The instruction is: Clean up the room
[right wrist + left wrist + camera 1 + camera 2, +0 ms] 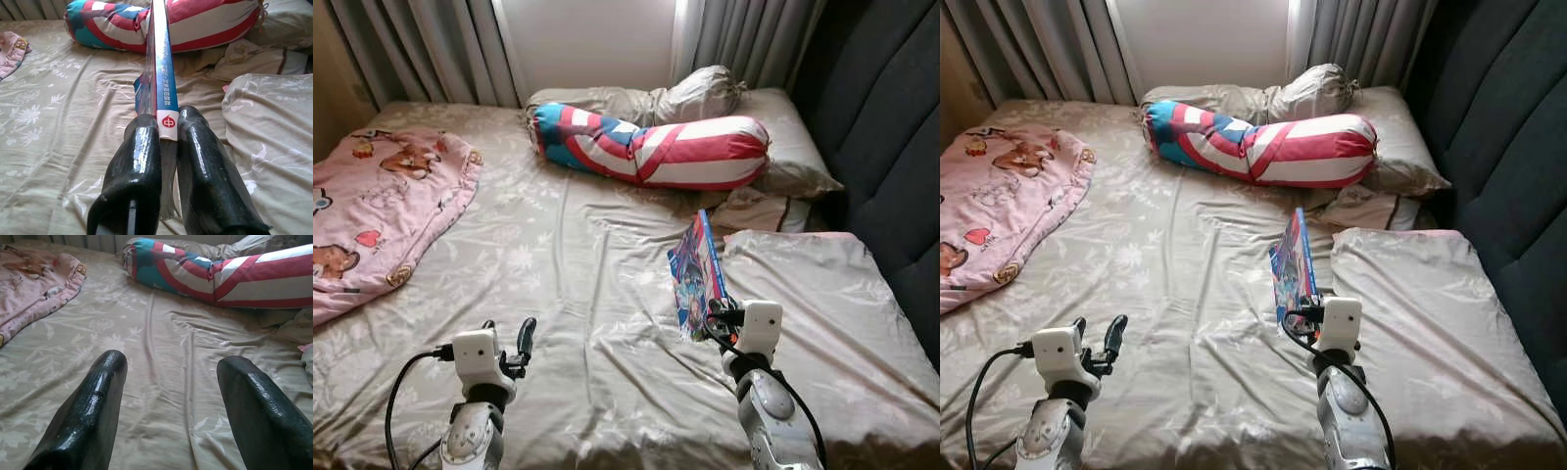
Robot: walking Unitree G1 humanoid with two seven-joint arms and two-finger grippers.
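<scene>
Pink cartoon-printed quilt lies at our far left, spread flat on the beige floral bedsheet that covers the whole bed. Grey curtains hang behind it along the far edge of the bed.

Our left gripper hovers over bare sheet near the foot of the bed, its two black fingers spread wide with nothing between them.

Further back, toward the middle of the bed, a long bolster pillow in red and white stripes with a blue end lies across the sheet, and a crumpled beige pillowcase bundle rests just behind it against the wall.

Right of centre, our right gripper has its jaws closed narrow on a thin blue picture book with a colourful cover. We grip it by its lower edge, so it stands on edge, tilted, above the sheet and just beside a beige floral pillow that lies flat at the near right. A smaller pale cushion sits between that pillow and the bolster. At our far right, a dark padded headboard rises along the side of the bed.
</scene>
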